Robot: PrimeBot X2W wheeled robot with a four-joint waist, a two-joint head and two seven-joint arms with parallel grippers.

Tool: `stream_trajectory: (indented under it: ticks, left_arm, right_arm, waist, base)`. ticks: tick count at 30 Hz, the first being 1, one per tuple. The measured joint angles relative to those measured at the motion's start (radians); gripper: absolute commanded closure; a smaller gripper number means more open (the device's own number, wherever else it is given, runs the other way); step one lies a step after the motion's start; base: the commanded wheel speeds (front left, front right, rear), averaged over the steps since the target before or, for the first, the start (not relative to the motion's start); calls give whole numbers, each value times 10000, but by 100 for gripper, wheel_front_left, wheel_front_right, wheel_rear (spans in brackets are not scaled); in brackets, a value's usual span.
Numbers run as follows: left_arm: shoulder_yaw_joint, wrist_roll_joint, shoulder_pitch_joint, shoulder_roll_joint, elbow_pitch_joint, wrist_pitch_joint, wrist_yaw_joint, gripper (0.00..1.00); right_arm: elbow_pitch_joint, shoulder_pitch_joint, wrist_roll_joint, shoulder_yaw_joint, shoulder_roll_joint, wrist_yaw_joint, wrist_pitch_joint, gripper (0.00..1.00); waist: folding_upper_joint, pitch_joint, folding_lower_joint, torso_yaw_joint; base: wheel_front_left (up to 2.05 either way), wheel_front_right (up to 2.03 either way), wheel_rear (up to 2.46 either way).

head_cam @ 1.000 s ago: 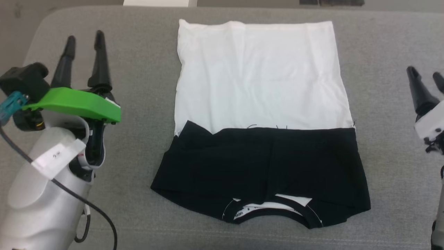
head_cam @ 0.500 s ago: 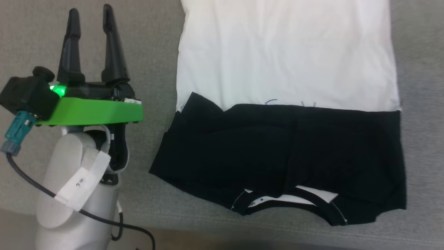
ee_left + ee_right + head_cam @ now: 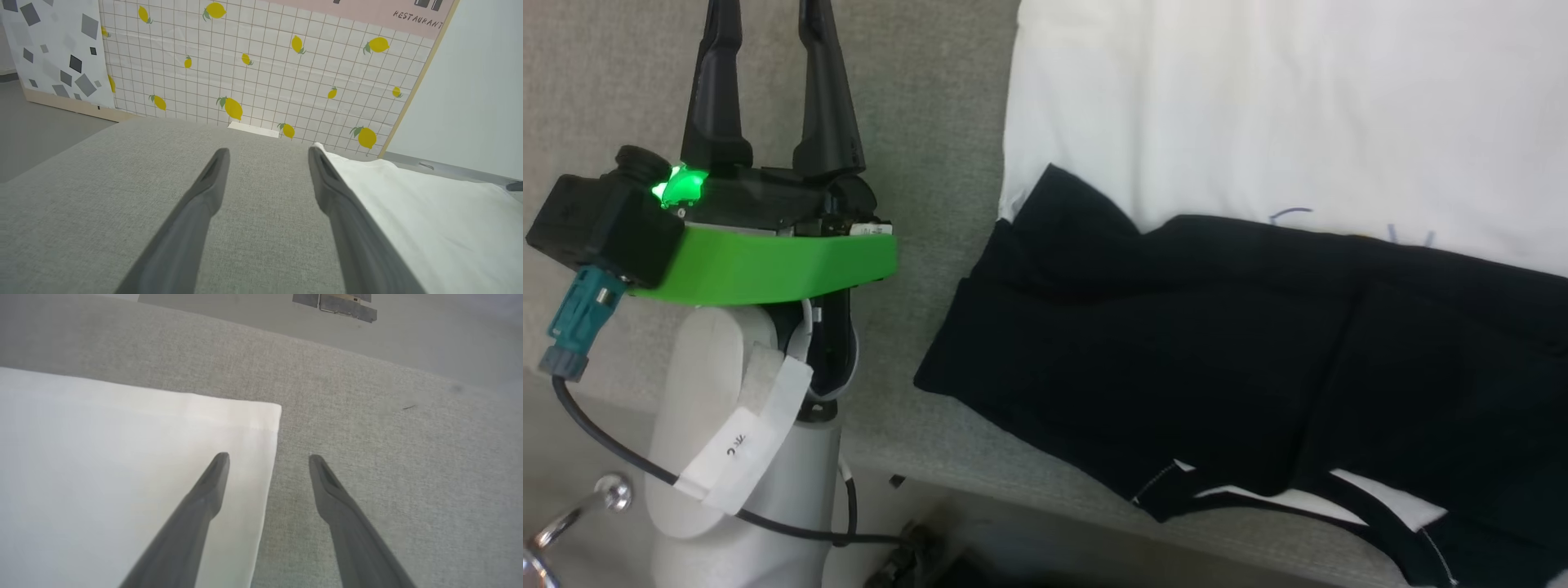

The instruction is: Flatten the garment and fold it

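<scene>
The garment point(image 3: 1258, 122) lies flat on the grey cushioned surface point(image 3: 931, 122), white body far, black sleeves point(image 3: 1217, 343) folded across the near part, neck band point(image 3: 1380, 506) at the near edge. My left gripper point(image 3: 768, 16) hovers open to the left of it, fingers pointing away, nothing between them. In the left wrist view the left gripper point(image 3: 267, 153) is over bare fabric with the garment's white body point(image 3: 429, 216) to its right. My right gripper point(image 3: 267, 457) is open above the white body's far right corner point(image 3: 261, 416), one finger over cloth, the other over the surface.
The grey surface's near edge point(image 3: 980, 482) runs below the garment, with floor and a metal fitting point(image 3: 572, 506) beneath. A lemon-patterned tiled panel point(image 3: 265, 69) and a plain wall point(image 3: 478, 90) stand beyond the surface. Bare grey fabric point(image 3: 408, 437) lies right of the garment.
The head camera has tilted down and swung, so the whole picture shifted. The right gripper has left the head view. The garment lies as before and both grippers stay open.
</scene>
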Motion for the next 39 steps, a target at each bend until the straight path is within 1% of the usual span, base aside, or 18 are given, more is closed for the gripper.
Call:
stream_trajectory:
  ticks: [5, 10, 11, 12, 13, 16, 18, 23, 25, 26, 30, 31, 35, 37, 39]
  left_arm:
    - [94, 65, 1, -180, -50, 0, -174, 0]
    - [190, 79, 2, -232, 6, 0, -322, 0]
    - [209, 79, 3, -234, 36, 0, -334, 0]
    - [232, 79, 4, -236, 67, 0, -336, 0]
    - [230, 79, 4, -236, 100, 0, -343, 0]
    - [221, 79, 3, -253, 219, 0, -418, 0]
    - [215, 79, 0, -259, 339, 0, -424, 0]
    - [104, 69, -205, -215, 976, 86, -583, 0]
    - [153, -92, -581, -73, 1151, 403, -625, 0]
    - [173, -163, -859, 75, 1252, 719, -662, 0]
    - [173, -550, -2105, 596, 1714, 2023, -775, 0]
    - [90, -836, -2886, 878, 2245, 3066, -788, 0]
    - [23, -1290, -4432, 1377, 3446, 4823, -848, 0]
    - [-96, -1302, -5163, 1653, 4031, 5760, -849, 0]
    - [-207, -1390, -5889, 1789, 4663, 6799, -767, 0]
  right_arm:
    - [21, -214, -192, 267, -268, -2, 334, 0]
    - [-121, -594, -240, 341, -570, -2, 591, 0]
    - [-150, -633, -224, 313, -598, -2, 706, 19]
    - [-199, -669, -209, 307, -619, -2, 817, 72]
    - [-244, -670, -184, 301, -621, -2, 872, 100]
    - [-410, -639, -140, 213, -548, 0, 894, 100]
    - [-445, -499, -153, -8, -408, 0, 673, 100]
    - [-449, -173, -82, -234, -67, 0, -307, 100]
    - [-466, -113, -12, -23, 82, 0, -665, 100]
    - [-476, -68, 58, 63, 161, 0, -953, 100]
    - [-447, 126, 456, 483, 324, 0, -1490, 100]
    - [-437, 270, 725, 807, 401, 0, -1680, 100]
    - [-497, 396, 1271, 1400, 602, 0, -1958, 100]
    - [-604, 426, 1570, 1756, 729, 0, -2004, 100]
    - [-777, 470, 1847, 2134, 792, 0, -2092, 100]
  waist:
    - [0, 544, -1, 443]
    - [0, 899, -2, 719]
    - [0, 946, -2, 751]
    - [0, 979, -2, 768]
    - [0, 987, -2, 767]
    - [-1, 929, -2, 728]
    - [0, 826, -1, 667]
    - [0, 433, -1, 479]
    - [0, 229, -1, 336]
    - [0, 118, -1, 250]
    - [0, -269, -2, -140]
    - [0, -451, -2, -423]
    - [0, -714, -3, -1048]
    - [0, -788, -2, -1379]
    - [0, -828, -2, -1747]
  base:
    - [0, 0, 0]
    - [0, 0, 0]
    - [0, 0, 0]
    - [0, 0, 0]
    - [0, 0, 0]
    - [0, 0, 0]
    - [0, 0, 0]
    - [0, 0, 0]
    - [0, 0, 0]
    - [0, 0, 0]
    - [0, 0, 0]
    - [0, 0, 0]
    - [0, 0, 0]
    - [0, 0, 0]
    - [0, 0, 0]
